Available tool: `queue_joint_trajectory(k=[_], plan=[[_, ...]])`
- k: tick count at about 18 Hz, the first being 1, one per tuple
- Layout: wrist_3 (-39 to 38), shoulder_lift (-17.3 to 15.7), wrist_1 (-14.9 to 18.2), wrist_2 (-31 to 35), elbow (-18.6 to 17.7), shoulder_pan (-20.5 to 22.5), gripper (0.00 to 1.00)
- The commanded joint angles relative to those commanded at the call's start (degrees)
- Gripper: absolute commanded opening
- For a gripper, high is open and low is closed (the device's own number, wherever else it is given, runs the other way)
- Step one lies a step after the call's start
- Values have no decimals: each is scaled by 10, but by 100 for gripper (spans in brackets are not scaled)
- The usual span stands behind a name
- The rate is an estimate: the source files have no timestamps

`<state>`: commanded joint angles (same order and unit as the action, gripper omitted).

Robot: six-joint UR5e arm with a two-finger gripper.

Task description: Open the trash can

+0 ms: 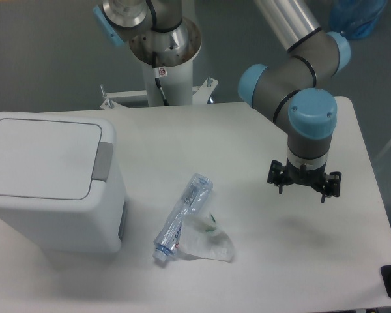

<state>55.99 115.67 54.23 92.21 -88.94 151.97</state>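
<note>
Claw [304,186] spread open and empty above table [247,140], bin [52,189] well off to one side, lid shut, likely light, rigid, best pressed at grey tab [104,161].

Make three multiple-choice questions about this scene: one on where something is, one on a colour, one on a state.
1. Where is the bottle?
A. Between the bin and the pincer
B. Inside the bin
C. In the pincer

2. What colour is the push tab on the bin?
A. Blue
B. Grey
C. Red

3. What is the state of the lid?
A. Removed
B. Raised upright
C. Closed flat

Answers:
1. A, the bottle lies on the table, bin on one side, pincer on the other.
2. B, the tab is a grey rectangle at the lid's edge.
3. C, the lid lies flush on the bin.
</note>
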Motion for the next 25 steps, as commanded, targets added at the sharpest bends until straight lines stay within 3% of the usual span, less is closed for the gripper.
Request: queue_joint_trajectory(k=[4, 8, 18, 25], plan=[[-45, -54, 0, -37, -33, -13, 100], [-137, -98, 0, -92, -33, -25, 100], [-339, -169, 2, -220, -6, -71, 100], [-408, -191, 8, -229, -4, -148, 100]])
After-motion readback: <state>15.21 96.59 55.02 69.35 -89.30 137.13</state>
